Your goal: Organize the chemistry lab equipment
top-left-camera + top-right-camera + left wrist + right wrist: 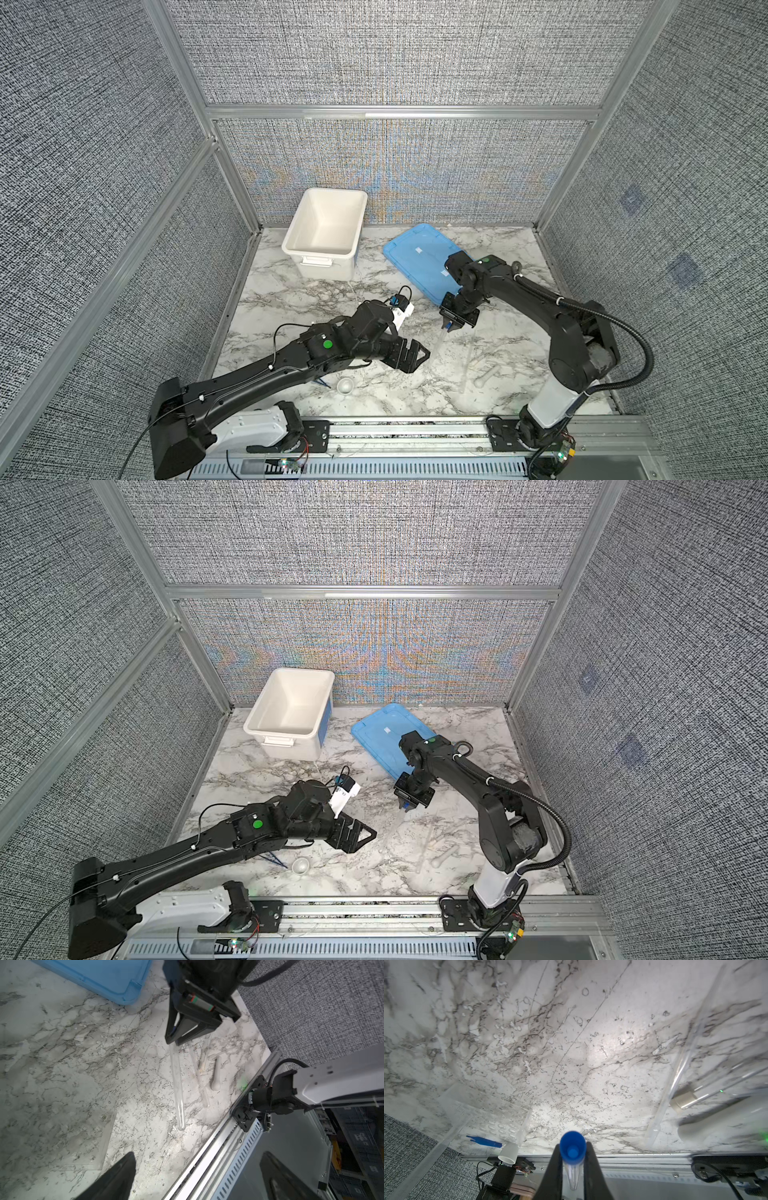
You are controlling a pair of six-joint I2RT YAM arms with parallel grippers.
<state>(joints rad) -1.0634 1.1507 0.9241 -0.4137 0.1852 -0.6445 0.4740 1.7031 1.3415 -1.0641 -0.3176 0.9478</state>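
We count one blue-capped tube (572, 1147) clamped in the right gripper (449, 328) above the marble table (291, 299) — the left gripper (419, 360) gapes wide, holding nothing. One round dish (345, 385) lies beside one pair of tweezers (323, 382).

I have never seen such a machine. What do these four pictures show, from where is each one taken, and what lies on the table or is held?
Two black robot arms, left and right, work over a marble table. Two pictures look down on the whole scene from above and are nearly equal. The other two come from a camera on each arm's wrist, looking past its fingers. At the back are a white tub and, beside it, a flat blue lid. Nearer the front lie a small round dish, a long clear tube and a white pestle-like piece. The left gripper is open and holds nothing. The right gripper is shut on a small clear tube with a blue cap.
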